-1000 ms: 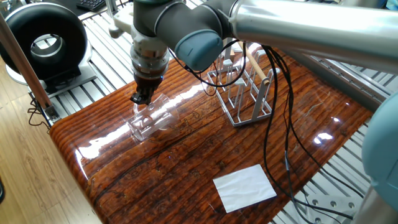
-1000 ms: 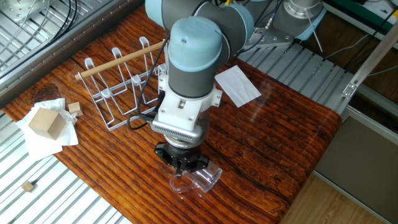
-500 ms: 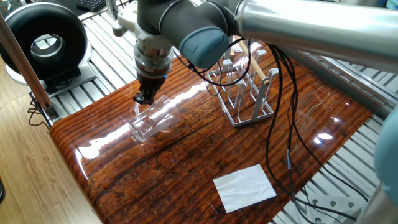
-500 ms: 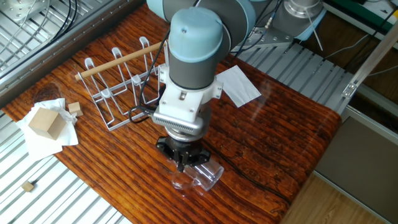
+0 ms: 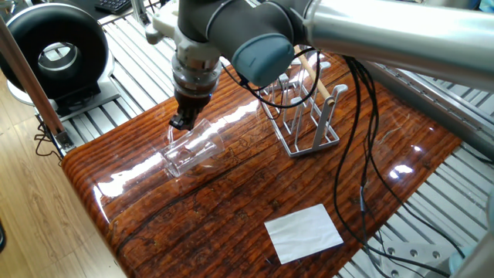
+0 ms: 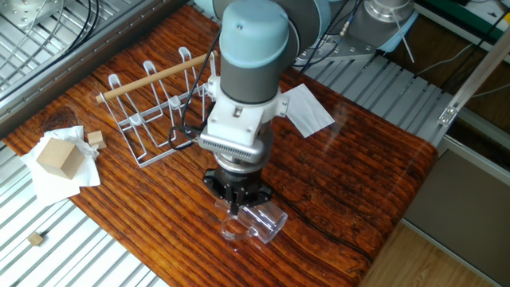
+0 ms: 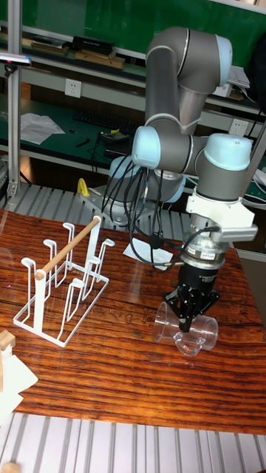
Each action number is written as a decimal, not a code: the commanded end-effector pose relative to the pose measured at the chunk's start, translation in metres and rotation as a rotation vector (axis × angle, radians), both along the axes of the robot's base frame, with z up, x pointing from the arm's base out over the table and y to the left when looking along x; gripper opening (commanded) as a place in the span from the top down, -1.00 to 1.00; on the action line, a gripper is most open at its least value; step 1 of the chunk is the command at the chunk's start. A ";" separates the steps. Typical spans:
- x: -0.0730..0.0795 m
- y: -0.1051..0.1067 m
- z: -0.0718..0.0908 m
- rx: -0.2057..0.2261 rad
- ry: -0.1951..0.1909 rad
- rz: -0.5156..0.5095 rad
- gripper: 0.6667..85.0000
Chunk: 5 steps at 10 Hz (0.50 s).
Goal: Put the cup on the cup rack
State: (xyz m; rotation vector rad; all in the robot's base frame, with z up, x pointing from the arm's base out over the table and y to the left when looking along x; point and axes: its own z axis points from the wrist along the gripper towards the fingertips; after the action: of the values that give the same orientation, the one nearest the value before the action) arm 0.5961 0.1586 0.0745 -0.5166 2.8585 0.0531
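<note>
Right under the gripper (image 7: 184,323), the cup (image 7: 188,333) lies tipped sideways, the closed fingers at the middle of its side.

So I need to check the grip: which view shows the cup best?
The tall fixed view: the cup lies sideways, outlined under the gripper. The other two show it mostly as glare and partly hidden.

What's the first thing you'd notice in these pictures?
The big grey arm reaching down over a shiny wooden table, its gripper at a clear cup lying on its side. Farther along the table stands a wire cup rack, with nothing on it.
</note>
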 end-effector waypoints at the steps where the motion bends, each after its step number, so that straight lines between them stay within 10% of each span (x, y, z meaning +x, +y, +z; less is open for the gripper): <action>1: -0.005 -0.001 0.003 0.030 -0.022 0.001 0.99; 5: -0.002 -0.003 0.006 0.007 -0.038 0.003 0.99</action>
State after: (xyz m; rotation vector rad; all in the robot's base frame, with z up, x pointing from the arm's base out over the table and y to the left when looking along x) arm 0.5920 0.1565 0.0771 -0.5197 2.8311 0.0576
